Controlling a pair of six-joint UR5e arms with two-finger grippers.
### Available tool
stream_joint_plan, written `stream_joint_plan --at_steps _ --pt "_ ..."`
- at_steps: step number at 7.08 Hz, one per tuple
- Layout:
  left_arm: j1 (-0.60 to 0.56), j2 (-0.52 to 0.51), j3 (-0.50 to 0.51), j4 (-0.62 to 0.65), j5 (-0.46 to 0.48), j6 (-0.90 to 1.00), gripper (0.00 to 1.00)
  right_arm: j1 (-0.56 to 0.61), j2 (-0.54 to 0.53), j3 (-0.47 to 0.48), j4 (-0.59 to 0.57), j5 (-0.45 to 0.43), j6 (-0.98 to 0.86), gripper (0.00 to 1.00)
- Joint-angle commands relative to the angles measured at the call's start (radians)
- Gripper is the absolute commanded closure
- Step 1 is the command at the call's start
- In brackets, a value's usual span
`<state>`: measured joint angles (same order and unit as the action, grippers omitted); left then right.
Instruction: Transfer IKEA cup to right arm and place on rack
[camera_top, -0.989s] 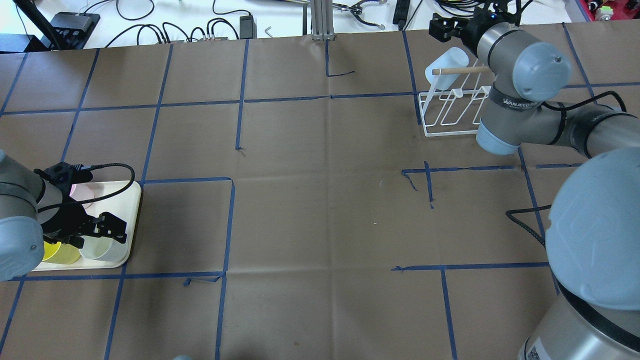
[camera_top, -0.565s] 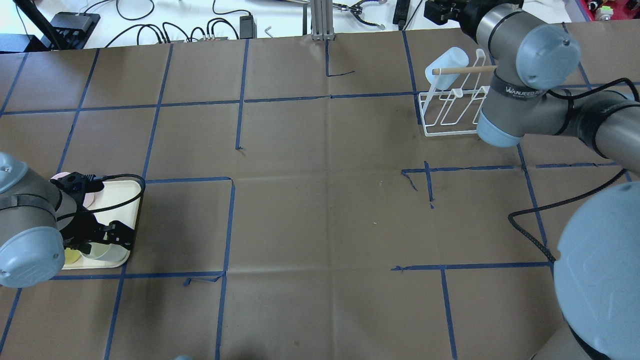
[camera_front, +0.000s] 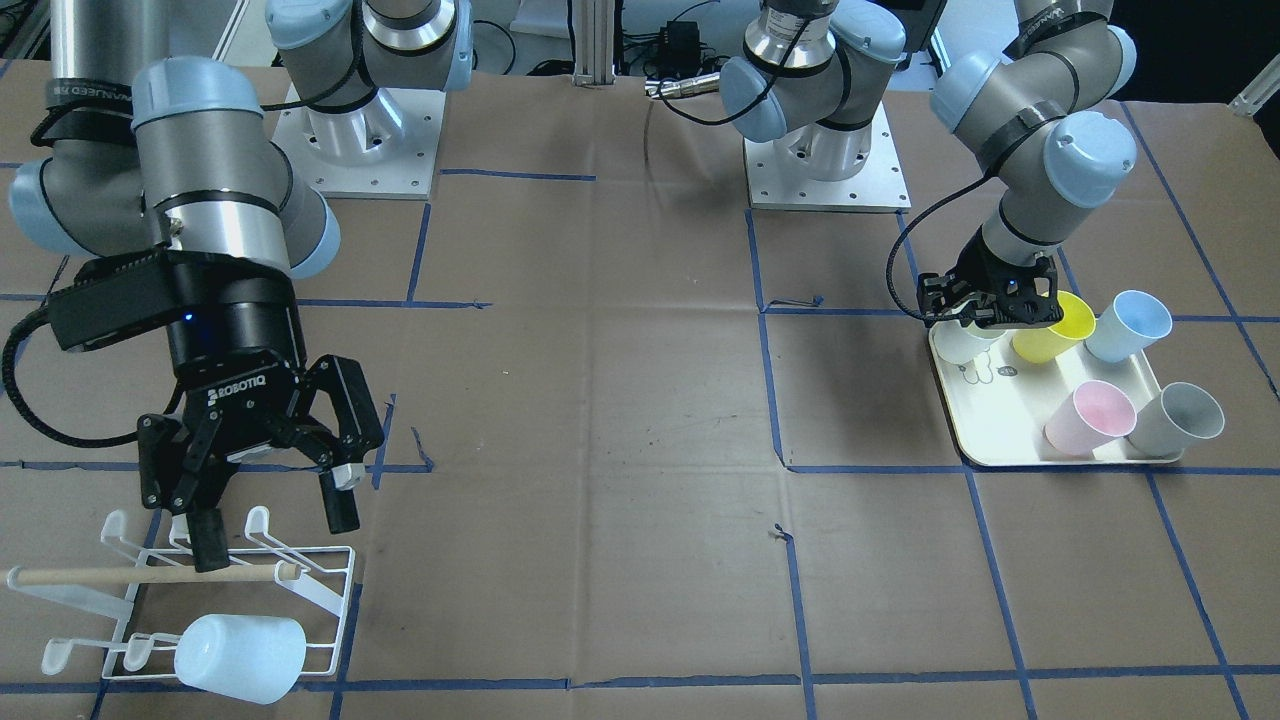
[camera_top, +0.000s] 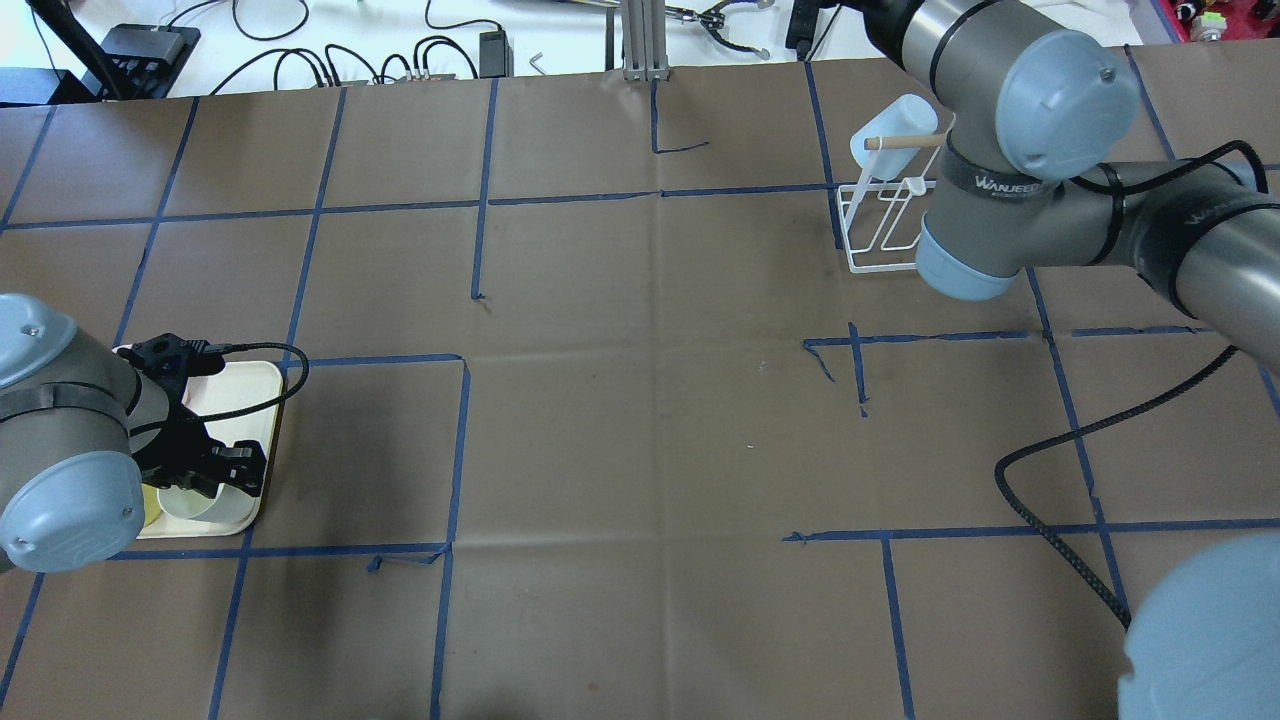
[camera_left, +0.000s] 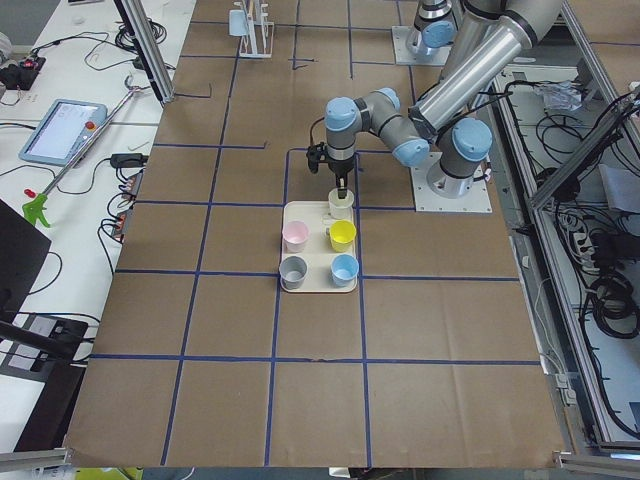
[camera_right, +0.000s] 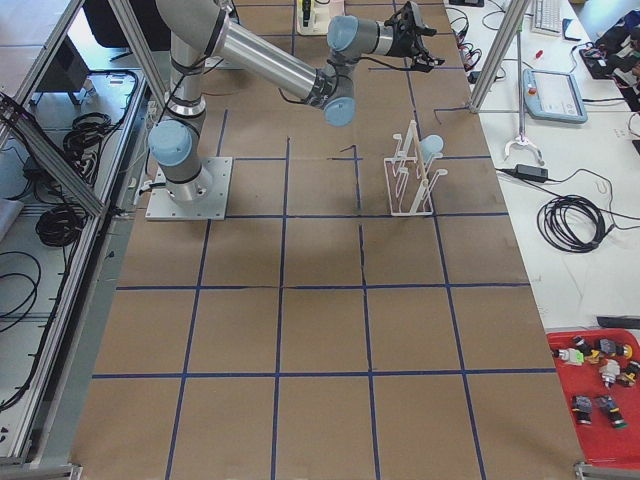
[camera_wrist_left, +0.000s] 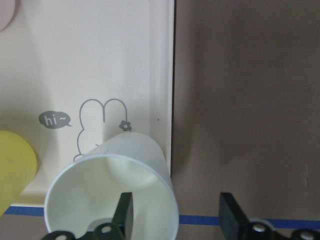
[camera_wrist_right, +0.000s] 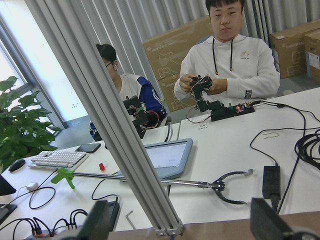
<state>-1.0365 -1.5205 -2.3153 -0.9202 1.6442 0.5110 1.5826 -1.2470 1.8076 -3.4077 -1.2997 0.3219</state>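
A white IKEA cup (camera_wrist_left: 110, 190) stands upright at the corner of the cream tray (camera_wrist_left: 100, 60). My left gripper (camera_wrist_left: 175, 212) is open astride its wall, one finger inside the cup and one outside. The front view shows the same gripper (camera_front: 985, 320) low over the white cup (camera_front: 965, 343). The white wire rack (camera_front: 200, 590) with its wooden dowel holds a pale blue cup (camera_front: 240, 655) lying on its prongs. My right gripper (camera_front: 275, 535) is open and empty, high up and beyond the rack. Its wrist view looks out past the table.
On the tray (camera_front: 1000, 440) also stand a yellow cup (camera_front: 1050, 325), a blue cup (camera_front: 1128, 325), a pink cup (camera_front: 1090, 415) and a grey cup (camera_front: 1180, 418). Two people sit at a desk (camera_wrist_right: 220, 150) beyond the table's far edge. Blue tape lines grid the brown table.
My left gripper has come down around the white cup's wall. The right gripper has drawn back from the rack toward the table's far edge; its elbow swung left.
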Motion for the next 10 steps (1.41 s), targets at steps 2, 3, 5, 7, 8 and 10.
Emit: stream_joint_plan --at_steps 2,3,5,7,8,10 --pt "0.009 0.002 0.033 -0.003 0.023 0.052 1.00 0.141 -0.048 0.096 -0.068 -0.134 0.340 0.00" --pt "0.009 0.008 0.040 -0.003 0.073 0.052 1.00 0.170 -0.051 0.110 -0.087 -0.144 0.505 0.00" --pt "-0.003 0.026 0.129 -0.056 0.075 0.049 1.00 0.223 -0.045 0.128 -0.088 -0.144 0.826 0.01" --pt "-0.023 0.022 0.393 -0.307 0.005 0.040 1.00 0.231 -0.035 0.139 -0.093 -0.164 1.000 0.01" --pt "-0.040 0.005 0.534 -0.413 -0.026 0.043 1.00 0.231 -0.034 0.159 -0.094 -0.164 1.104 0.01" --pt "-0.062 -0.073 0.727 -0.491 -0.154 0.052 1.00 0.231 -0.034 0.167 -0.096 -0.162 1.267 0.00"
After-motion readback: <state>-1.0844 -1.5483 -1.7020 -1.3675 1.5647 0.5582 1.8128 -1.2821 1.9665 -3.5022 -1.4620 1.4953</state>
